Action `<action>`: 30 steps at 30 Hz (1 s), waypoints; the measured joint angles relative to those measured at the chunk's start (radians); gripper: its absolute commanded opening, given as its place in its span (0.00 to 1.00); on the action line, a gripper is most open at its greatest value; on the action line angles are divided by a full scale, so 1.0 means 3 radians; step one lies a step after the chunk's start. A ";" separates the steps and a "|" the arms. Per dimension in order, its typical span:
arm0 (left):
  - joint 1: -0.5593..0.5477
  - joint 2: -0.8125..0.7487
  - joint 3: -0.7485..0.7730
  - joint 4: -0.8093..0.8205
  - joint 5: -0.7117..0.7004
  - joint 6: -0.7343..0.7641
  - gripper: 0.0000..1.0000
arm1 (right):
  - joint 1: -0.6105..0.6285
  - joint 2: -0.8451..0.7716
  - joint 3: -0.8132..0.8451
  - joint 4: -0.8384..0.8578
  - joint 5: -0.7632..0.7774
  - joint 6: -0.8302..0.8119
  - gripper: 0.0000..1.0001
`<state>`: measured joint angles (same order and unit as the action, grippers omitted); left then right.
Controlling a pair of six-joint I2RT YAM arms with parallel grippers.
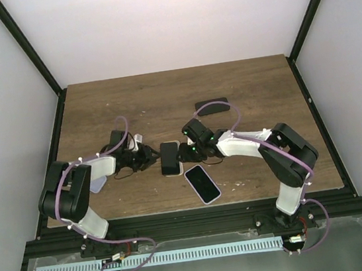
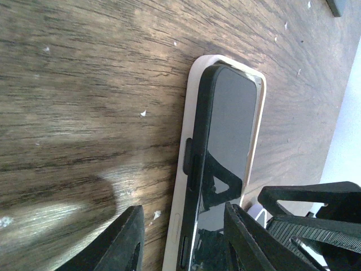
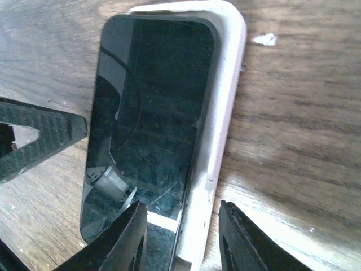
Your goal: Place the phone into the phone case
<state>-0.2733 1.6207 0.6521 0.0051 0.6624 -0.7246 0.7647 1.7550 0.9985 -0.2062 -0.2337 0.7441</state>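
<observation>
A black phone lies screen up on a white phone case at the table's middle. In the left wrist view the phone rests in the case with one long edge raised above the rim. The right wrist view shows the phone and the case's rim beside it. My left gripper is open at the phone's left end, its jaws straddling the case's edge. My right gripper is open at the right end, its jaws straddling the case's side wall.
A second phone in a white case lies just in front of the right gripper. A black case lies further back. A pale flat object lies under the left arm. The table's front edge is close.
</observation>
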 measured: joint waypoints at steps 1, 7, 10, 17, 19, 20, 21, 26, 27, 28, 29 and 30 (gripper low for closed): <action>-0.0010 -0.0008 0.0000 -0.0015 -0.0009 0.0005 0.39 | -0.0005 0.0000 -0.0001 0.0032 -0.0020 -0.0009 0.33; -0.0081 -0.0041 -0.0051 -0.0111 -0.0056 0.0019 0.38 | -0.0010 0.0000 -0.0056 0.0172 -0.0095 -0.0023 0.32; -0.0099 -0.0106 -0.0100 -0.0187 -0.0083 0.0023 0.38 | -0.0010 0.0001 -0.0116 0.0193 -0.0114 -0.0023 0.32; -0.0144 -0.0275 -0.0244 -0.0216 -0.0075 -0.0023 0.35 | -0.0010 0.0009 -0.0163 0.0224 -0.0158 -0.0023 0.25; -0.0168 -0.0276 -0.0281 -0.0192 -0.0064 -0.0051 0.34 | -0.0010 0.0011 -0.0173 0.0247 -0.0172 -0.0022 0.24; -0.0186 -0.0276 -0.0295 -0.0189 -0.0058 -0.0070 0.32 | -0.0010 0.0013 -0.0177 0.0259 -0.0175 -0.0019 0.24; -0.0202 -0.0276 -0.0301 -0.0183 -0.0056 -0.0088 0.30 | -0.0010 0.0017 -0.0179 0.0267 -0.0181 -0.0020 0.23; -0.0271 -0.0276 -0.0300 -0.0118 -0.0074 -0.0149 0.22 | -0.0010 0.0057 -0.0211 0.0334 -0.0214 -0.0008 0.21; -0.0277 -0.0276 -0.0294 -0.0116 -0.0083 -0.0153 0.22 | -0.0010 0.0064 -0.0220 0.0340 -0.0219 -0.0008 0.21; -0.0282 -0.0276 -0.0286 -0.0118 -0.0089 -0.0161 0.21 | -0.0010 0.0071 -0.0225 0.0340 -0.0220 -0.0008 0.21; -0.0286 -0.0273 -0.0273 -0.0118 -0.0099 -0.0168 0.20 | -0.0010 0.0079 -0.0226 0.0341 -0.0223 -0.0008 0.21; -0.0286 -0.0264 -0.0257 -0.0118 -0.0108 -0.0172 0.20 | -0.0010 0.0083 -0.0226 0.0343 -0.0231 -0.0008 0.21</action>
<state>-0.3592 1.5414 0.5751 -0.0303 0.6300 -0.7761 0.7616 1.7798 0.9306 -0.1032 -0.3031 0.7418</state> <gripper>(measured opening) 0.214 0.211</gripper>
